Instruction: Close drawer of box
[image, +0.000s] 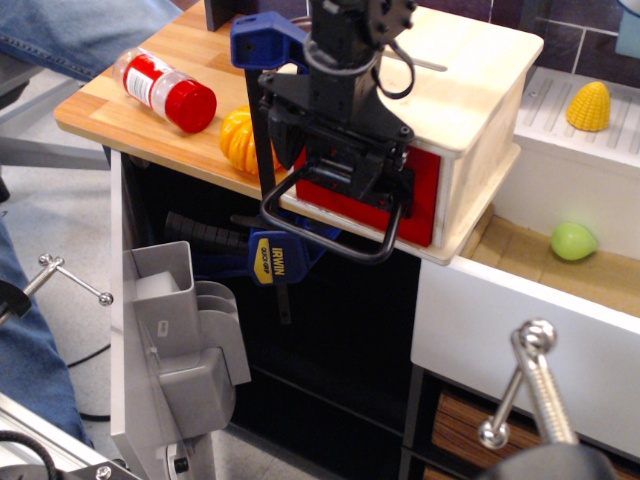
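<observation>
The pale plywood box (470, 85) stands on the wooden shelf, its top showing a narrow slot. Its drawer (425, 190) is pushed in, the red front about flush with the box's face. The black loop handle (335, 243) hangs down in front of the drawer. My black gripper (348, 178) is pressed against the red front just above the handle and covers most of it. Its fingers are dark against the dark body, so I cannot tell whether they are open or shut, but they are not clamped on the handle.
A blue clamp (272, 150) stands just left of the gripper, beside an orange pumpkin (240, 140) and a lying red-capped bottle (168, 90). At the right, a white sink holds a green object (572, 241); a yellow corn (589, 106) lies above.
</observation>
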